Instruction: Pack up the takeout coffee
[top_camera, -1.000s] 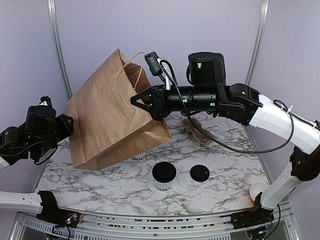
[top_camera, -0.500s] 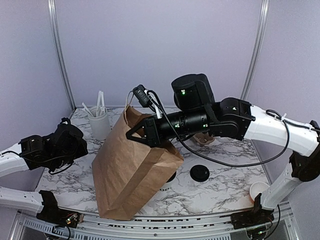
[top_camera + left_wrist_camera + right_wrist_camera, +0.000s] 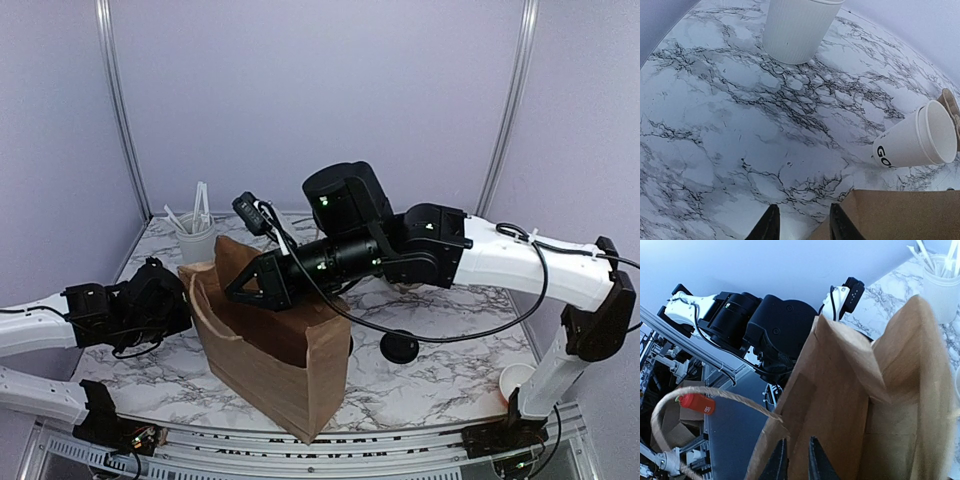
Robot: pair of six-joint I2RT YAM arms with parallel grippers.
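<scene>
Standing paper bag at 7 o'clock: right tool slightly open in its mouth; left tool ajar, empty. Next: grab coffee.

Light: bright, even, cool, from overhead.
Shadows: faint, soft beside bag.
Edges: wide-angle bending in wrist views.
Focus: mostly sharp.

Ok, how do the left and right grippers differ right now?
The right gripper is slightly open in the paper bag's mouth, no longer gripping it; the left gripper is open, holding nothing. The right is at the bag's top; the left is outside it, over the marble table. Both are at the bag.
</scene>
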